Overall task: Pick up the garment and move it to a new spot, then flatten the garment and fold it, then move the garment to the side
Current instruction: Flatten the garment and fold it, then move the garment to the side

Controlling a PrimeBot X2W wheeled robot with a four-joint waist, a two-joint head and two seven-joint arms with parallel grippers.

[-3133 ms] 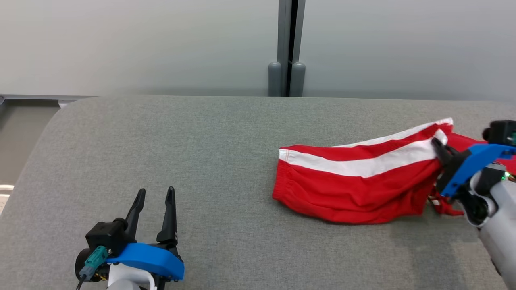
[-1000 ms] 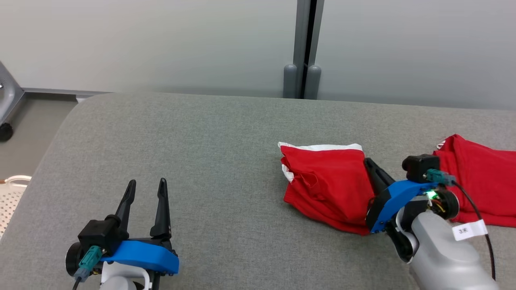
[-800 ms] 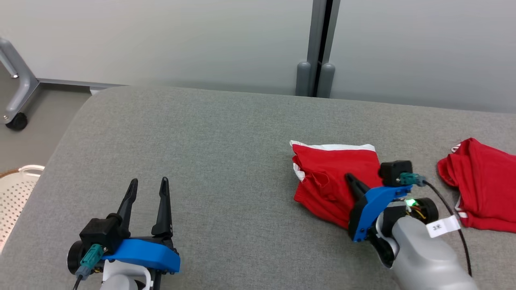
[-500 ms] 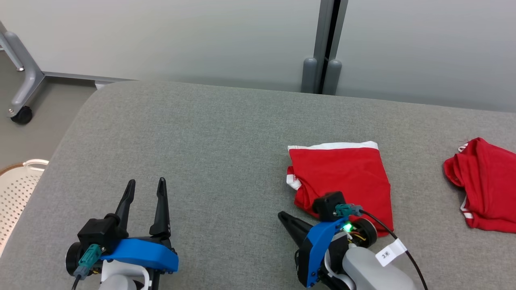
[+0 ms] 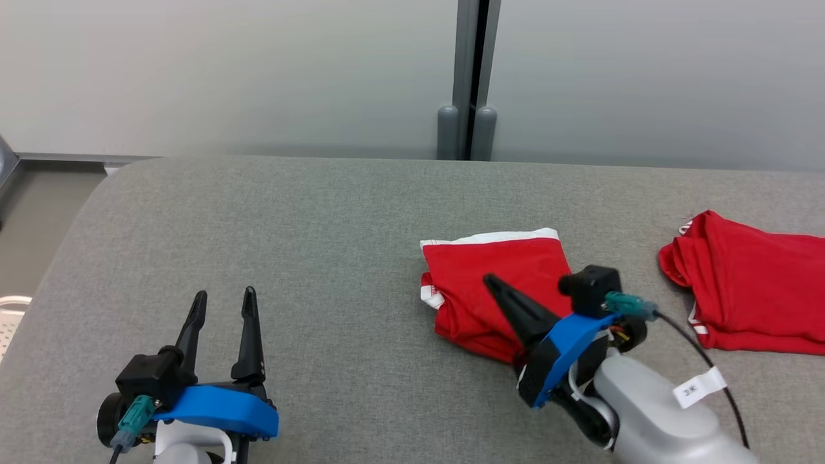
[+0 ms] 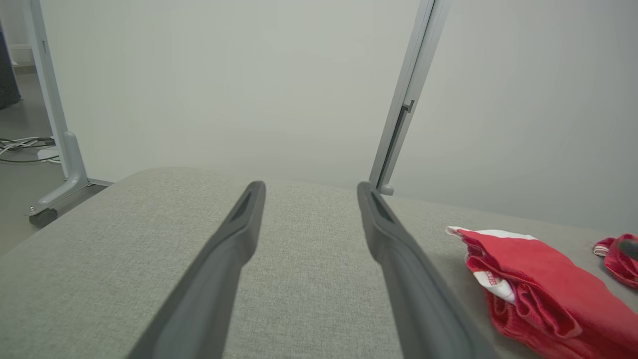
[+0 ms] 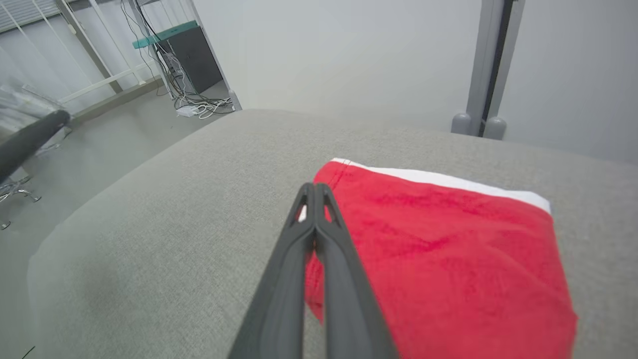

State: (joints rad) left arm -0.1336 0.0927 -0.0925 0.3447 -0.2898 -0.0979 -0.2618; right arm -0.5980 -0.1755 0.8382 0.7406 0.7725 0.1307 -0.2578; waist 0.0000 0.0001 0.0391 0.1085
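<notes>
Right gripper point(image 5: 491, 281) swung back over the folded red garment point(image 5: 464, 303), pinched shut, empty — left gripper point(image 5: 223, 294) gapes wide above grey fabric table point(image 5: 290, 212), pale wall panels point(image 5: 225, 71) behind.

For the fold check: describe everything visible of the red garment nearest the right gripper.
The folded garment is soft red cloth, doubled into a rough rectangle lying flat on the grey table. A white band runs along its far edge, and white trim shows at its left edge, where layers bunch. The right gripper, shut, points across its near part; contact is unclear. A second red garment lies apart to its right.
</notes>
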